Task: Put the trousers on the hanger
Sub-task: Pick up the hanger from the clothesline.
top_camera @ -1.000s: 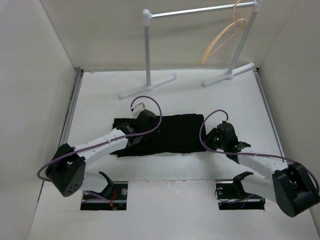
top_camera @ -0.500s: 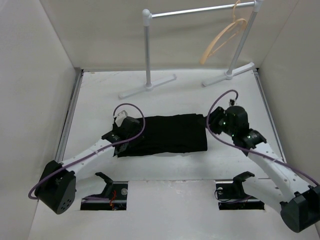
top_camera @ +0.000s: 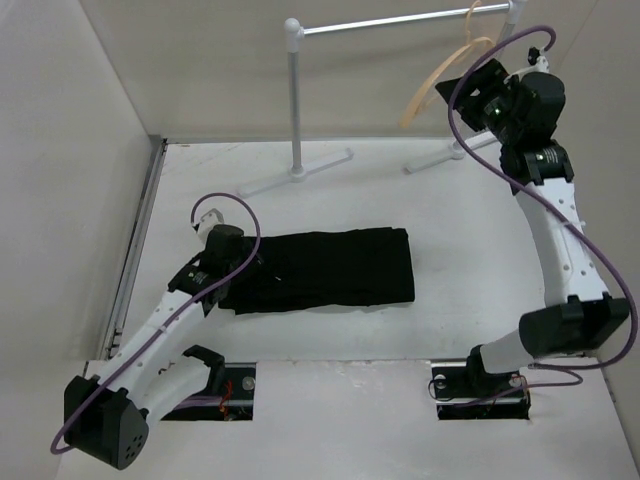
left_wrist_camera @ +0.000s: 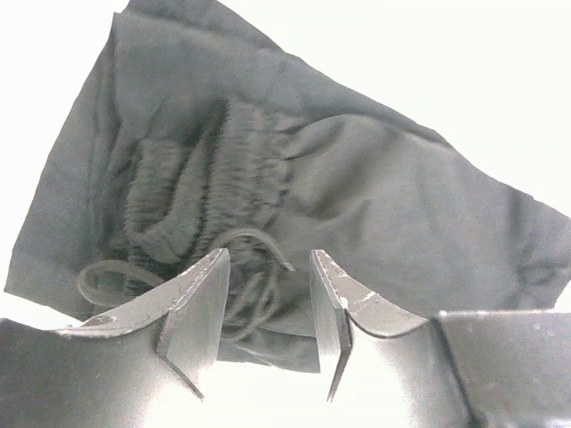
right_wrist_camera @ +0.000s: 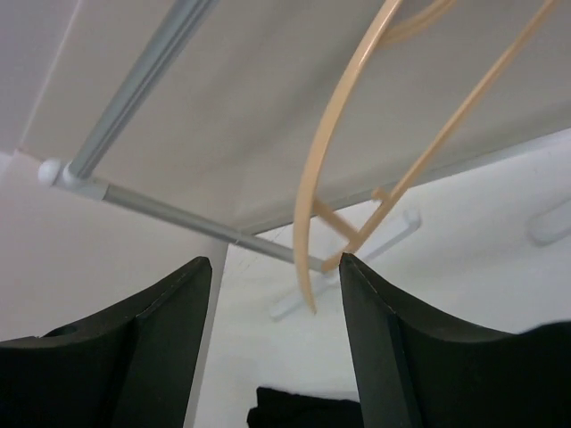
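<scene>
Overhead, hanger (right_wrist_camera: 303, 214) hangs on white rack (top_camera: 296, 100).

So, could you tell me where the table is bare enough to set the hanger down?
Bare table lies right of the trousers, up to the right arm, and in the strip between them and the rack feet. It is crowded at the trousers' left end, under the left gripper, and by the hanger, where the right gripper hovers.

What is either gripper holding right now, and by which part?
Nothing, as far as shows. The right gripper is open beside the hanger, not closed on it. The left gripper is at the drawstring end of the trousers, jaws apart.
</scene>
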Controlling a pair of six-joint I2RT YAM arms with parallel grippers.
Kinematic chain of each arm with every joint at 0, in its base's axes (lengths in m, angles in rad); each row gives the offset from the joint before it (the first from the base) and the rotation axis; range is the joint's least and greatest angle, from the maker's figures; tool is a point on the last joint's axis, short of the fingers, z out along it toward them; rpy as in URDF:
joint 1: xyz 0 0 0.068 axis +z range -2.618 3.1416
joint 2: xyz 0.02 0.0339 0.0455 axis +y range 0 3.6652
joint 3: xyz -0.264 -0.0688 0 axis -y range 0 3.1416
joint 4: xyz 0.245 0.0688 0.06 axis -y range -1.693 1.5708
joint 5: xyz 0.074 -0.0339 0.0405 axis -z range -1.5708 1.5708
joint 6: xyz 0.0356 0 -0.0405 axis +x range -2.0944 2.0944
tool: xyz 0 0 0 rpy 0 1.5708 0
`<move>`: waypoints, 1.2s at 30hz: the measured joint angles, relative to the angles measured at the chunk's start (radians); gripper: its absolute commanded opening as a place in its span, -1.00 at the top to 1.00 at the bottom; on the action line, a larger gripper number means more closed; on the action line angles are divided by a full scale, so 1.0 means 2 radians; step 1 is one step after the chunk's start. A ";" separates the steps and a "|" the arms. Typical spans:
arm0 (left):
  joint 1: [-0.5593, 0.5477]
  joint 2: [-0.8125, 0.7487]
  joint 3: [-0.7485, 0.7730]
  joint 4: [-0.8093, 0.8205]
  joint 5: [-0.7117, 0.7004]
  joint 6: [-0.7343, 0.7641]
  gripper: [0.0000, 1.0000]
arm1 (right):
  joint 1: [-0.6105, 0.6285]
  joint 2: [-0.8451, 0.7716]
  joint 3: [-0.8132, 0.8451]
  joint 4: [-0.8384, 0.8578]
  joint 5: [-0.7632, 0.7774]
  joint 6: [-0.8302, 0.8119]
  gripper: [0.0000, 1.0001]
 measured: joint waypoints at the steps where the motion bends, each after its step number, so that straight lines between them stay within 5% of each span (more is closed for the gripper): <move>1: 0.000 -0.003 0.002 0.001 0.000 0.002 0.22 | -0.005 0.018 0.016 0.000 -0.002 0.000 -0.30; 9: -0.002 -0.009 0.003 -0.003 0.002 0.004 0.21 | -0.014 0.152 0.104 -0.004 -0.053 0.005 0.01; 18: -0.013 0.003 -0.001 -0.002 0.004 0.004 0.21 | -0.014 0.165 0.103 0.043 -0.108 0.027 0.61; 28: -0.018 0.020 0.019 -0.006 0.016 0.002 0.07 | -0.014 0.118 0.098 0.070 -0.139 0.032 0.67; 36: -0.040 0.073 0.158 -0.028 0.024 0.008 0.06 | -0.013 0.010 -0.026 0.100 -0.150 0.023 0.69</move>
